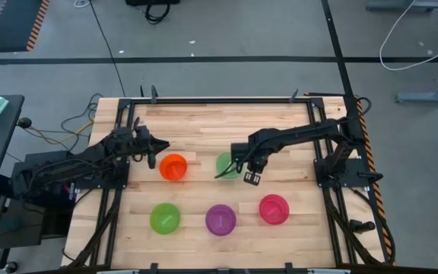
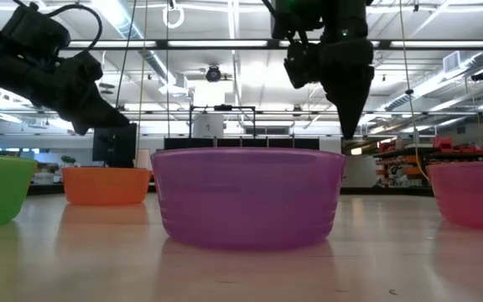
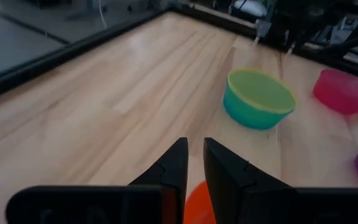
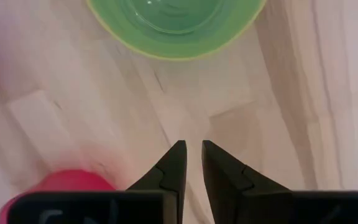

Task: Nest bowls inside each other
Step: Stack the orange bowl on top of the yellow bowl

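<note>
Green stacked bowl (image 1: 227,164) just beside right pincer (image 1: 251,178), untouched

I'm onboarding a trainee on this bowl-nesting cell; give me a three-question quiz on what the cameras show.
1. Fill in: in the high view, the small round purple plastic bowl sits between the round green plastic bowl and the ___ bowl.
2. True or false: the right gripper holds a bowl.
3. Which bowl lies nearest the left gripper?
A. the round orange plastic bowl
B. the purple bowl
C. the green bowl

Key: 1. the pink-red bowl. 2. False; its fingers are shut on nothing. 3. A.
</note>
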Tool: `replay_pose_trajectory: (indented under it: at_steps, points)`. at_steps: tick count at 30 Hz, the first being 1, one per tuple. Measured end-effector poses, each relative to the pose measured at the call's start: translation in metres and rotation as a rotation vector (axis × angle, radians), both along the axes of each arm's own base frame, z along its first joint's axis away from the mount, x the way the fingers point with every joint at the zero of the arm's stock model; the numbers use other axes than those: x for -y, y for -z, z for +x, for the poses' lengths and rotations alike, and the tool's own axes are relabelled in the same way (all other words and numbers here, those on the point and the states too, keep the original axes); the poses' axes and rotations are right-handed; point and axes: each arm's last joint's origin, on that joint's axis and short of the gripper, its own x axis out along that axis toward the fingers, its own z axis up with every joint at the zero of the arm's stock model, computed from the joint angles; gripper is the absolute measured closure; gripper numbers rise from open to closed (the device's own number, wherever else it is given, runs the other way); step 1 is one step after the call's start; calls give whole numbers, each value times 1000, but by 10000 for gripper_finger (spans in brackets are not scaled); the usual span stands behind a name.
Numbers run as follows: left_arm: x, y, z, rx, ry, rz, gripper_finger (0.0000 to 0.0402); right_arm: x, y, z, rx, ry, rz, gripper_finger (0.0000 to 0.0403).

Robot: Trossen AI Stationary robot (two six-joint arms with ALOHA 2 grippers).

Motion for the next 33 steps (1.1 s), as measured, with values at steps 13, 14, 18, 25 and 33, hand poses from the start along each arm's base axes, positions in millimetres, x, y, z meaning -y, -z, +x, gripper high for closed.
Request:
replay_pose_trajectory:
  at_steps: [13, 14, 18, 25, 33]
  points:
    - [-10, -46, 19, -330, -21, -233, 349, -8, 1, 0, 7, -5, -21, 343]
    - [-11, -51, 23, -351, -15, -252, 349, -8, 1, 0, 7, -7, -22, 343]
    - [-17, -62, 39, -475, -25, -347, 346, -8, 1, 0, 7, -4, -22, 343]
    - [-25, -54, 54, -799, -64, -532, 349, -11, 1, 0, 7, -12, -21, 343]
    - [-29, -38, 63, -904, -46, -558, 346, -21, 0, 0, 9, -43, -45, 343]
